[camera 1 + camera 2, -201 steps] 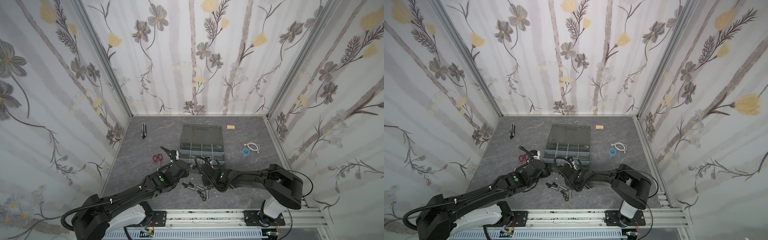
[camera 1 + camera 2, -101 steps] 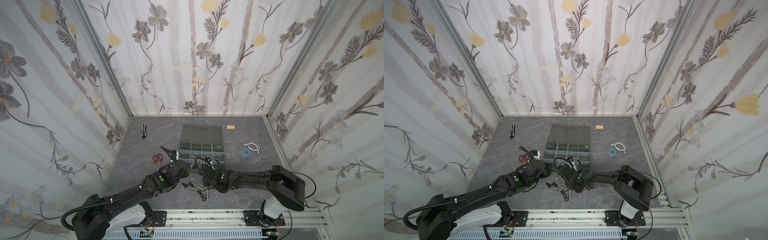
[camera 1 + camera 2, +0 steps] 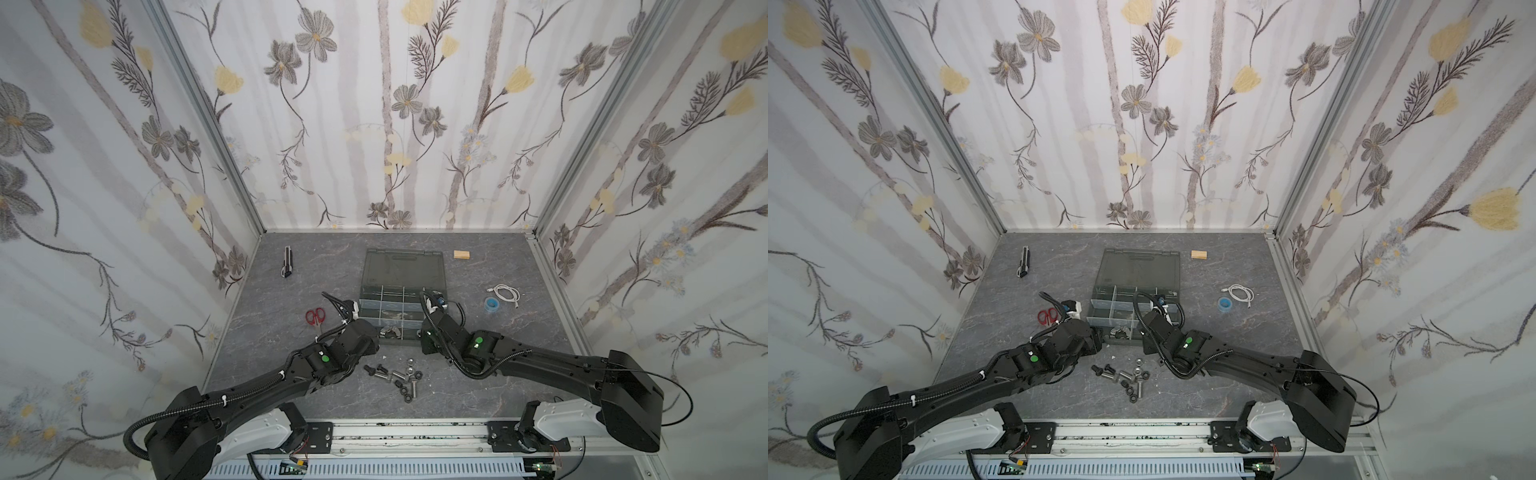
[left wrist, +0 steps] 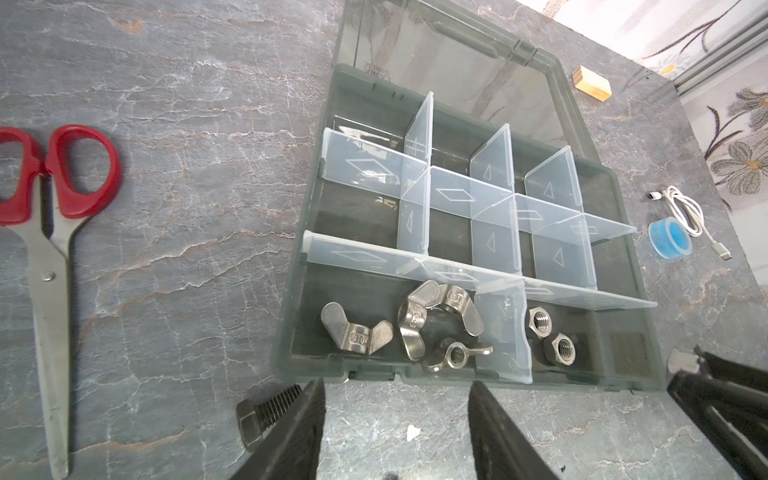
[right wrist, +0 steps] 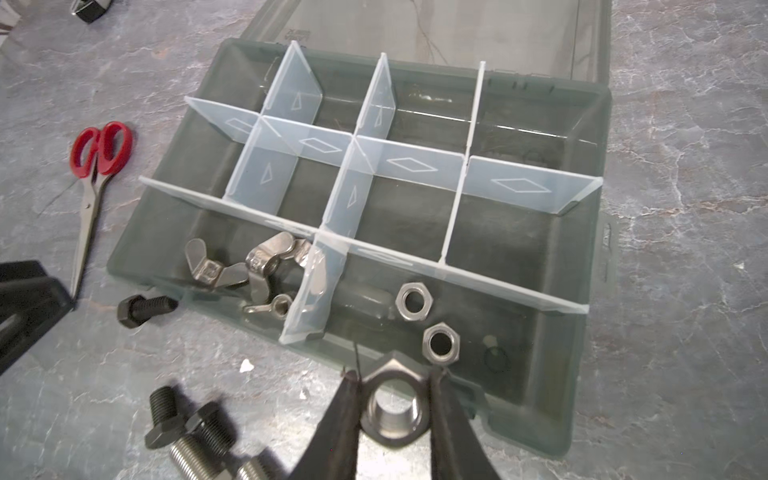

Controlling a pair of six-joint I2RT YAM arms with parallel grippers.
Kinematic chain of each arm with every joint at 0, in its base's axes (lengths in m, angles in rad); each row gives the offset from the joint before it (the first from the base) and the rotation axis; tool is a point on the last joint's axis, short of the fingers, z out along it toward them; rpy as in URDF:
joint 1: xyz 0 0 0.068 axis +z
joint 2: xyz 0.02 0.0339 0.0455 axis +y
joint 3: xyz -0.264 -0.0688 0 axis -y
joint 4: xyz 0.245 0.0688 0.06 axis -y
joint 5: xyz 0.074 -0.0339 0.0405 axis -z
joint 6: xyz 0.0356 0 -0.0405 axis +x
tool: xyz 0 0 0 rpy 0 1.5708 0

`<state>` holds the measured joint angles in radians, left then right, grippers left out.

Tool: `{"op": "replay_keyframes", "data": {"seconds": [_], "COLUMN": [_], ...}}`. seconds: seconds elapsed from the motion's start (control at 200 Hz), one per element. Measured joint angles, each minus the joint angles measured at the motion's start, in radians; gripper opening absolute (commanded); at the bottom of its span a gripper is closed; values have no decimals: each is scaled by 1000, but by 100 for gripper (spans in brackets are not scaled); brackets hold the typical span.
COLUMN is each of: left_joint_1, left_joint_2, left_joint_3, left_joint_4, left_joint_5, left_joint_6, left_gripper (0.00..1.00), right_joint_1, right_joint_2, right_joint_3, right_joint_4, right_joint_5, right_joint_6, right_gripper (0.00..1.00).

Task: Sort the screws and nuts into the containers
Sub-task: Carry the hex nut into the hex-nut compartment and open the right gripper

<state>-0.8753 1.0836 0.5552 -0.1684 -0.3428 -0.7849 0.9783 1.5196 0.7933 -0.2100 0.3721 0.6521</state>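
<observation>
Right gripper (image 5: pixel 395 376) brought nut (image 5: pixel 392 419) to case (image 5: pixel 536 415), hole facing camera

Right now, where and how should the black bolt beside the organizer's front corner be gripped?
Grip the black bolt on its threaded shank, coming straight down with the left fingers across it. It lies flat on its side, and the wider hex head should stop it slipping.

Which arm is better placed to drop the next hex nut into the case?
Right. The right gripper is shut on a silver hex nut at the near edge of the case, beside the compartment holding two hex nuts. The left gripper is open and empty.
</observation>
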Motion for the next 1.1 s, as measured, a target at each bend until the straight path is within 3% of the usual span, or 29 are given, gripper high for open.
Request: {"op": "replay_keyframes", "data": {"seconds": [0.35,0.7,1.099], "left_joint_1": [-3,-13,-34], "left_joint_2": [58,88,105], "left_joint_3": [24,29,38], "left_joint_4": [10,16,23], "left_joint_5": [31,52,60], "left_joint_6": [3,3,3], "left_gripper": [58,58,58], "right_joint_1": [-38,-56,-56], "right_joint_2": [117,125,44], "right_joint_3": [12,8,-28], "right_joint_4": [35,65,76], "right_joint_5": [-29,-49,-51], "right_joint_6": [-34,-34,-32], "right_gripper": [31,39,41]}}
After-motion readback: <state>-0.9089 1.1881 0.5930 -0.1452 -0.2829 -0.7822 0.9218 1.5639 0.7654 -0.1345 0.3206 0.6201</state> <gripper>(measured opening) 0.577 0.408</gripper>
